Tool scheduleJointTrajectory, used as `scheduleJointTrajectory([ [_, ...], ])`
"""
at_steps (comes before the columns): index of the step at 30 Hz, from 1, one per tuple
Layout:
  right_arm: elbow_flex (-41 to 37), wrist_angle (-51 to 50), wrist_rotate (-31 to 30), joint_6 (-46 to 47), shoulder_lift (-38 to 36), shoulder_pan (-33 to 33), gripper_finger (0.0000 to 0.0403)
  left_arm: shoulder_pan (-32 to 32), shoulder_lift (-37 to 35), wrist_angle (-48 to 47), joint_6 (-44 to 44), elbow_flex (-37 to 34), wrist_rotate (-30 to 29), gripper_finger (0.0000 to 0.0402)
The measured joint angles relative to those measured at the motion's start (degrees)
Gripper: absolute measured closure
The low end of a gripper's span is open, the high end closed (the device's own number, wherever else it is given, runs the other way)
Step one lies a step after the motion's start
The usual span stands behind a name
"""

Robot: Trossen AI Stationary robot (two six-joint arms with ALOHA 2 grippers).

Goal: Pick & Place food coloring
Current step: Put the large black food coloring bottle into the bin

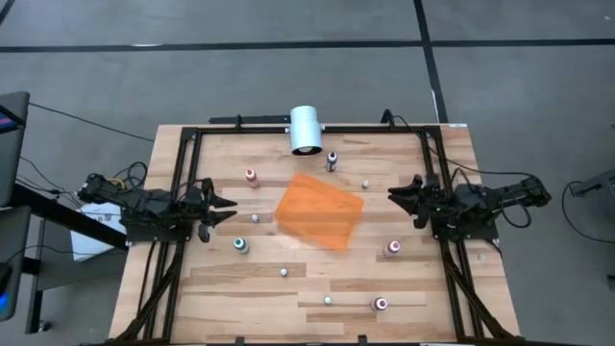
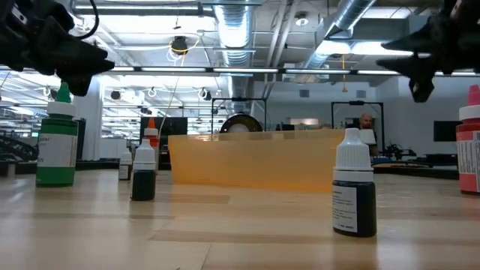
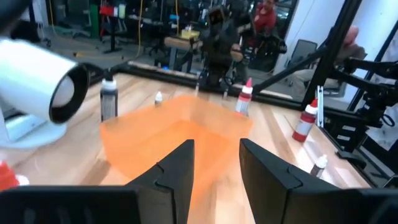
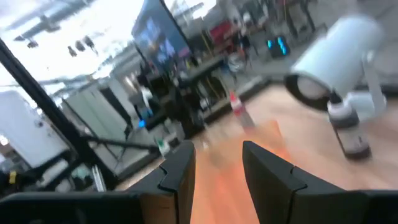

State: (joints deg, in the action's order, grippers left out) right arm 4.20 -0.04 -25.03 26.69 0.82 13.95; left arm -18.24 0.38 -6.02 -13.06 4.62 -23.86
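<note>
Nothing picked yet, by the look of it. Food coloring bottles scattered upright over the wooden worktop (image 1: 211, 288) around the orange bin (image 1: 319, 210): red-topped bottle (image 1: 251, 176) toward the far left, dark bottle (image 1: 332, 160) just beside the white cylinder (image 1: 307, 130) at the far edge, green-topped bottle (image 1: 241, 246) near the left arm, pink-topped bottle (image 1: 392, 248) near the right arm, another pink-topped bottle (image 1: 381, 304) toward the near edge. A few smaller pale bottles dotted between, too small to tell the cap colour.

Left end effector (image 1: 223, 207) hovering above the worktop at the left side, fingers (image 3: 176, 169) apart with a narrow gap, empty, aimed across the bin. Right end effector (image 1: 397, 195) hovering at the right side, fingers (image 4: 178, 167) likewise apart and empty, facing the bin from the other side.

Step in hand, as judged: choosing and approaching a first bottle. Best done by taking the nearest one on each side, green for the left, pink for the right. Opening wider before descent probably wise, given the slim gap. Coming down straight over the cap, fingers either side of the body, low enough to grip the body and not the tapered top. Slow closing, since such a light upright bottle will likely tip at a glancing touch. Keeping clear of the bin edge on approach.
</note>
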Motion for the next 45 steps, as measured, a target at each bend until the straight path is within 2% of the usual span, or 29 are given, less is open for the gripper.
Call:
scheduleJointTrajectory([
  [4, 1.3, 4.5, -0.4, -3.9, 2.7, -1.1, 0.0280, 0.0, 0.0, -1.6, -0.4, 0.1, 0.0, 0.0283],
  [10, 10.7, 2.8, -0.4, -10.5, 12.9, -4.0, 0.0281, 0.0, 0.0, -3.6, -0.5, 0.2, -0.9, 0.0283],
  [22, 40.5, -16.9, 0.0, -24.8, 48.0, -14.4, 0.0281, 0.0, 0.0, -3.9, -0.5, 0.2, -0.9, 0.0283],
  [29, 56.1, -26.3, 10.7, -29.2, 66.3, -24.8, 0.0275, 0.0, 0.0, -3.9, -1.2, 0.2, -0.6, 0.0283],
  [35, 66.3, -34.2, 19.8, -34.2, 77.7, -32.2, 0.0242, 0.0, 0.0, -4.0, -1.3, 0.2, -0.6, 0.0283],
  [40, 71.4, -40.6, 25.1, -39.2, 84.3, -36.3, 0.0213, 0.0, 0.0, -4.0, -2.6, 0.2, -0.5, 0.0283],
  [45, 71.9, -44.8, 28.3, -43.6, 89.4, -38.4, 0.0205, 0.0, 0.0, -4.1, -2.6, 0.2, -0.5, 0.0283],
])
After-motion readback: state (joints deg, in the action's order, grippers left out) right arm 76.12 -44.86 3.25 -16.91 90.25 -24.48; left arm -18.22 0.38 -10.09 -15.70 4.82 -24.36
